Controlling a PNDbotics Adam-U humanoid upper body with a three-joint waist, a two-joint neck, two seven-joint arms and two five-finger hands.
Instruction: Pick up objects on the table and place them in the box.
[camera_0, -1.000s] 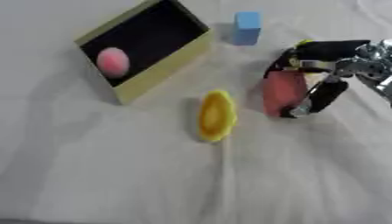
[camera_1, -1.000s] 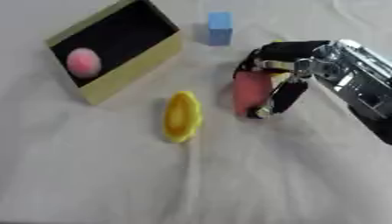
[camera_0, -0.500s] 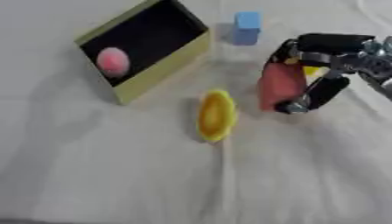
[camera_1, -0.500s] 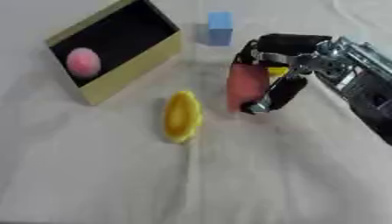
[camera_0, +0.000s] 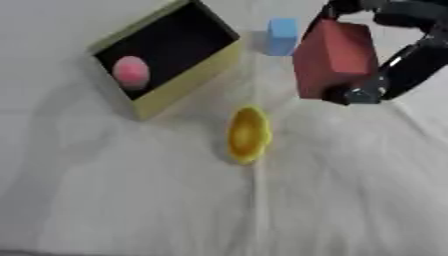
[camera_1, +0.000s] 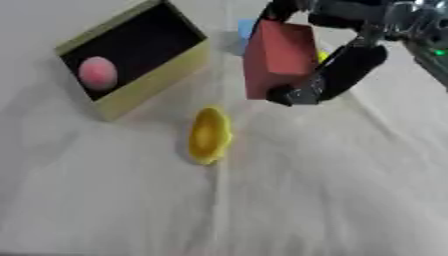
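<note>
Wrinkled white cloth (camera_0: 332, 200); right robot hand (camera_1: 341, 65) grips boxy red block (camera_0: 334, 57).

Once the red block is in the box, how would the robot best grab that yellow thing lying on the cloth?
The yellow thing lies tipped on its side and is roundish and cup-shaped, its hollow facing the camera. Probably best to come straight down from above and pinch across its middle, thumb on one side, fingers on the other. Both sides look free of neighbours.
</note>
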